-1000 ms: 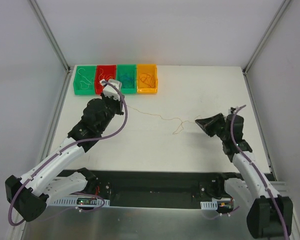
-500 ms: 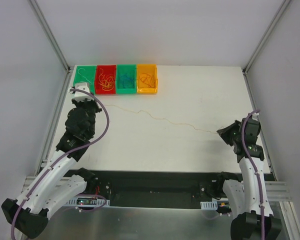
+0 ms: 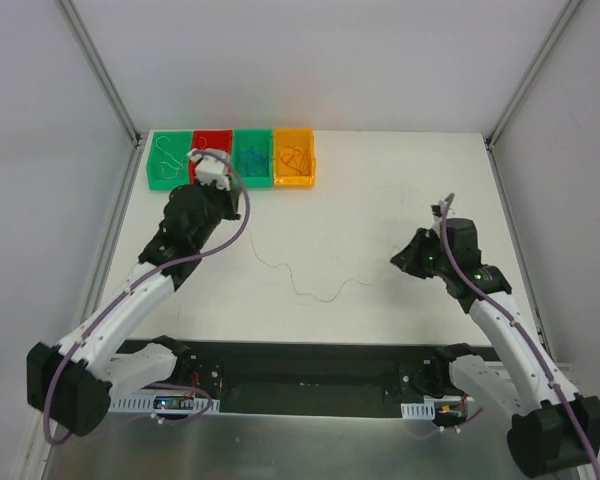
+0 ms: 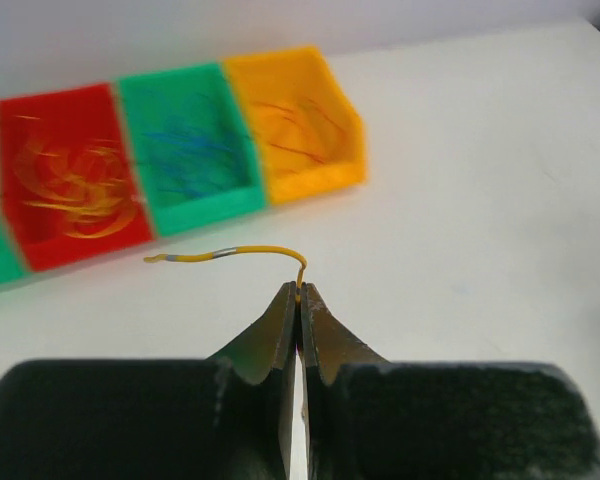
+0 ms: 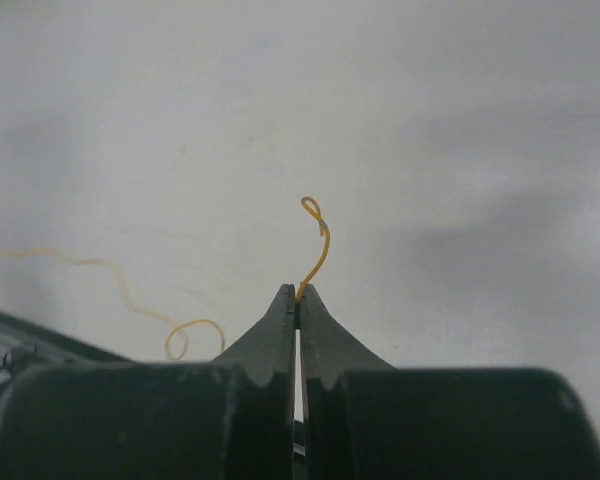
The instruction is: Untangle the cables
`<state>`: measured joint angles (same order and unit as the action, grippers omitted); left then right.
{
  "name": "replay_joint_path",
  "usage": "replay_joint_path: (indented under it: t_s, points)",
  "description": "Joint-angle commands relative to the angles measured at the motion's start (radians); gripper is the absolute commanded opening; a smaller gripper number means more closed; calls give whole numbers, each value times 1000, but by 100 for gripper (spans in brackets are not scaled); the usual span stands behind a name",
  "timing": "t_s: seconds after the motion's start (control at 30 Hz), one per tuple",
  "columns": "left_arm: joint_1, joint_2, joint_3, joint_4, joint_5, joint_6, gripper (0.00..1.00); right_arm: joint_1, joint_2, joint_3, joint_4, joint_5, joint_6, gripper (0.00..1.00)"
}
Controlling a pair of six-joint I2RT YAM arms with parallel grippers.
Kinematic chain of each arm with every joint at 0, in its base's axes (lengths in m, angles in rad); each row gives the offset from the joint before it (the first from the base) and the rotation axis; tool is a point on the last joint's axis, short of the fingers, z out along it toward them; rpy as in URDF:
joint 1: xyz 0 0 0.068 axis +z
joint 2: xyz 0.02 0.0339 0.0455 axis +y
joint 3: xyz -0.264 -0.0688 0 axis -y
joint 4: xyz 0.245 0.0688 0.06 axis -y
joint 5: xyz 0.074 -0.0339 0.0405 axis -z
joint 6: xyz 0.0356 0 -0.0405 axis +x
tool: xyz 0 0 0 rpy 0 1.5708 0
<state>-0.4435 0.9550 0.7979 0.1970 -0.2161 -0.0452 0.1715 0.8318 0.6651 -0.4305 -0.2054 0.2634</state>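
Four bins stand in one row at 11 o'clock on the table (image 3: 400, 180): two green bins (image 3: 166, 184), (image 3: 252, 183), one red bin (image 3: 212, 133), one orange bin (image 3: 294, 184). One loose cable (image 3: 315, 293) lies outside them. The cables (image 4: 75, 190) inside are too tangled to count. Two grippers: left gripper (image 4: 299, 293), right gripper (image 5: 297, 295).

2 white arms (image 3: 120, 312), purple cables (image 3: 246, 215), seemingly black hands (image 4: 298, 292)

Lab: white-walled, aluminium-framed robot enclosure (image 3: 100, 70)

Wht table (image 3: 400, 180), gry walls (image 3: 320, 60)
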Motion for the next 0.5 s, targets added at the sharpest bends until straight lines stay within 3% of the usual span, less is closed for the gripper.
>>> replay_joint_path:
  t_s: [0.0,0.1,0.23,0.47]
  points:
    - [3,248,116,-76,622,-169,0,219,90,54,166,-84,22,0]
    - [0,436,196,-93,879,-286,0,333,193,73,284,-150,85,0]
    - [-3,666,274,-131,1099,-473,0,401,291,85,378,-137,153,0]
    - [-41,797,299,-133,1138,-530,0,399,398,83,519,-155,266,0]
